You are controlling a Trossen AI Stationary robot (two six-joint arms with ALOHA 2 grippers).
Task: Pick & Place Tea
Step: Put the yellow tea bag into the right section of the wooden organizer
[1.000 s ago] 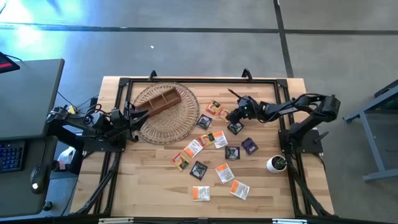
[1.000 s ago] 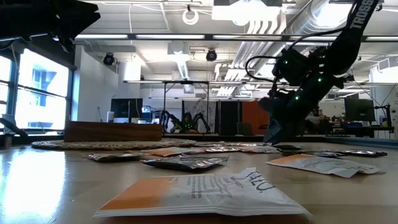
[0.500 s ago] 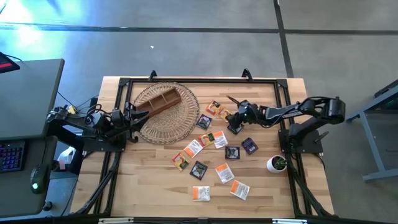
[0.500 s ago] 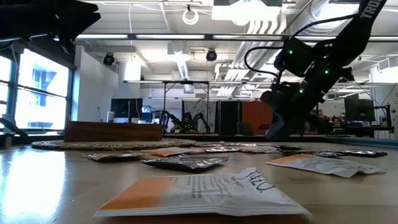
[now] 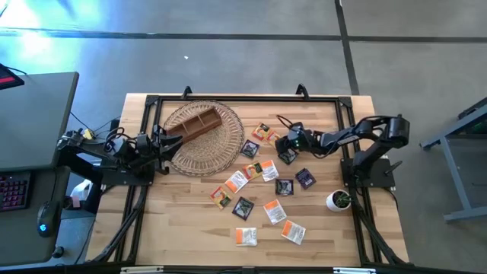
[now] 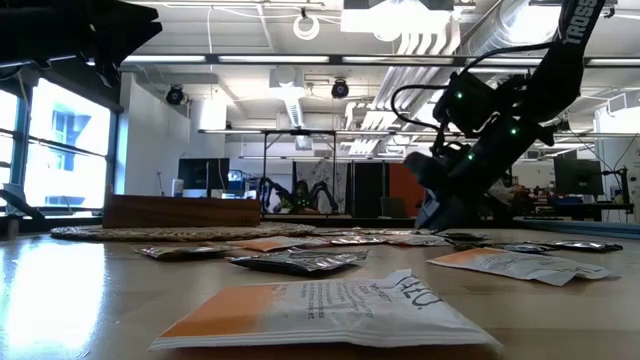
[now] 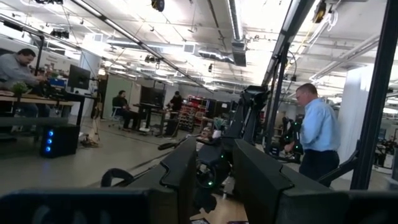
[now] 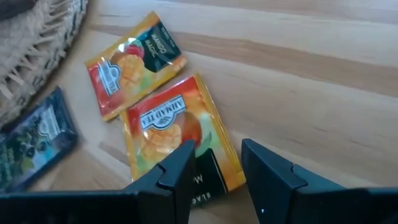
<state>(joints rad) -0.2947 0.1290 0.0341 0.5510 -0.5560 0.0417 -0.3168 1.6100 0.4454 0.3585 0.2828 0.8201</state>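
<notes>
Several tea sachets lie flat and scattered on the wooden table (image 5: 183, 221), some orange and white, some dark. My right gripper (image 5: 281, 144) (image 8: 214, 169) is open and slants down over an orange mango sachet (image 8: 177, 134) near the table's far middle. That sachet's end lies between the two fingers. A second orange sachet (image 8: 134, 62) and a dark one (image 8: 34, 140) lie close by. My left gripper (image 5: 176, 141) (image 7: 214, 177) waits open at the table's left, beside the wicker mat (image 5: 221, 141), pointing slightly upward. My right gripper slants down from the table's right side, its open fingers (image 8: 175, 169) on either side of the orange sachet's end (image 8: 208, 168). The sachet lies flat on the table. Whether the fingertips touch it, I cannot tell.
A brown wooden divided box (image 5: 199, 122) stands on the round wicker mat at the far left. A small white pot with a plant (image 5: 338, 200) stands near the right edge. Bare wood lies along the near left of the table. People stand in the room beyond.
My right gripper has shifted a little toward the table's near edge and has rolled about its own axis. Its fingers stay apart as before. No sachet has moved.
</notes>
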